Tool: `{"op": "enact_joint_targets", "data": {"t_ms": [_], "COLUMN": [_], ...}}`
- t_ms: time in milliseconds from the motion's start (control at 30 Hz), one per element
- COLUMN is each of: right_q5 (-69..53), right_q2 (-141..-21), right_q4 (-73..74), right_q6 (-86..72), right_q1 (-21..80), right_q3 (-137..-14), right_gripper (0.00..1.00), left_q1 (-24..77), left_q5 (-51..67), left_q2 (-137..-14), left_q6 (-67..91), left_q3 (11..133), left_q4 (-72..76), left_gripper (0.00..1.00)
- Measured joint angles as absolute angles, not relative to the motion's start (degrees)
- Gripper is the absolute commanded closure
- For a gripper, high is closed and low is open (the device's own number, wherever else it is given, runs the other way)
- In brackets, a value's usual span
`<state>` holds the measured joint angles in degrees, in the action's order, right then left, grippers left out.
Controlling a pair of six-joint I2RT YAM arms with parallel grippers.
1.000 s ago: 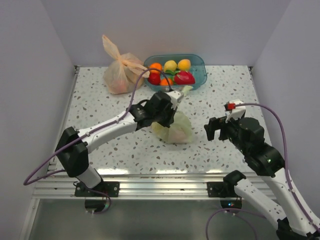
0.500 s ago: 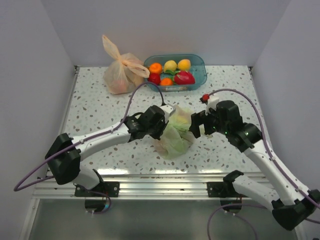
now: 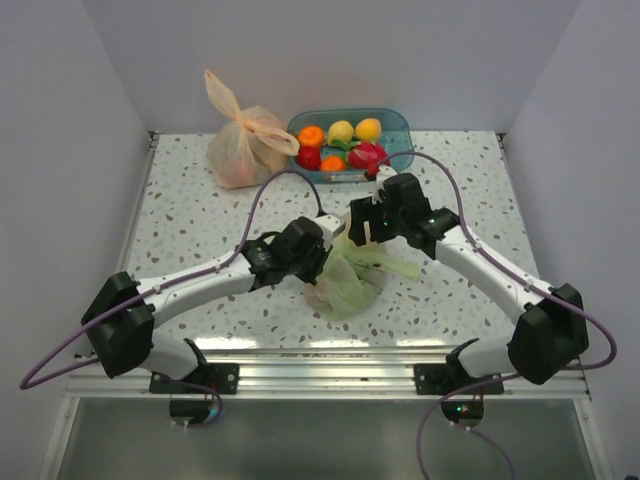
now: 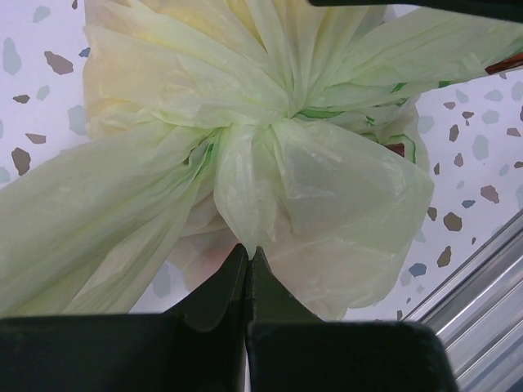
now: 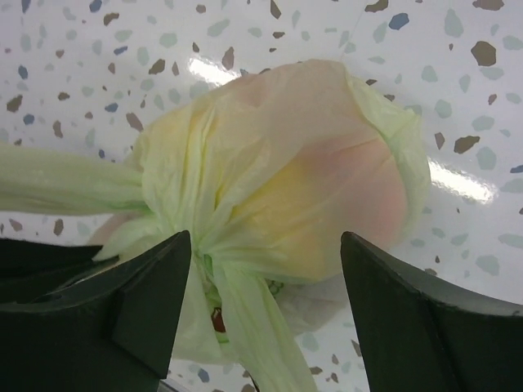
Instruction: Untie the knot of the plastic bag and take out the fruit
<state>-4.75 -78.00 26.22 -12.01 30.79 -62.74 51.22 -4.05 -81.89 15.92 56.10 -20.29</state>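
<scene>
From above, we cannot make out the knot [image 4: 288, 114]. The fruit [image 5: 343, 188] is only blurred pink and yellow through the plastic bag [image 5: 204, 155], itself cut off at the left wrist view's edges.

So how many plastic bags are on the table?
2. The pale green bag lies in the middle, and the orange bag sits at the back left, beside the blue basket. No others show.

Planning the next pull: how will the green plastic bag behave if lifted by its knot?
Probably floppy: the plastic bag is thin, creased film gathered into the knot. Likely saggy when lifted, since rounded fruit bulges inside. It may slide on the glossy table.
</scene>
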Motion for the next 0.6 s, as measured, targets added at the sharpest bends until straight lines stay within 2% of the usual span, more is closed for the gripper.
{"op": "enact_joint_targets", "data": {"t_ms": [200,267,333,367,433,467,500,600], "right_q5": [0.4,2.2,4.3,5.5,7.6,8.3,8.9,11.2], "right_q2": [-81.4,-82.5,-83.8,-84.2,-84.7,-84.7,-84.6,-84.6], "right_q4": [19.0,17.5,16.2,15.5,14.7,14.5,14.1,14.3], "right_q6": [-21.0,-23.2,-25.0,-25.8,-27.3,-28.0,-28.2,-28.8], "right_q1": [34.7,36.2,37.5,37.9,38.1,38.1,38.1,38.0], "right_q3": [-61.2,-60.4,-59.3,-58.5,-57.5,-57.2,-57.2,-57.3], "right_gripper": [0.26,0.3,0.39,0.54,0.71,0.92,1.0,1.0], "left_q1": [51.2,51.2,51.2,51.2,51.2,51.2,51.2,51.2], "left_q5": [-3.6,-3.6,-3.6,-3.6,-3.6,-3.6,-3.7,-4.8], "left_q2": [-81.8,-81.8,-81.7,-81.6,-81.1,-80.8,-80.3,-78.8], "left_q6": [17.3,17.6,18.1,18.4,18.8,18.9,19.0,19.1], "left_q3": [55.3,55.0,54.4,54.0,53.3,52.9,52.6,51.5], "left_q4": [-18.9,-18.2,-17.6,-17.4,-17.3,-17.1,-17.0,-16.6], "left_gripper": [1.0,1.0,1.0,1.0,1.0,1.0,1.0,1.0]}}
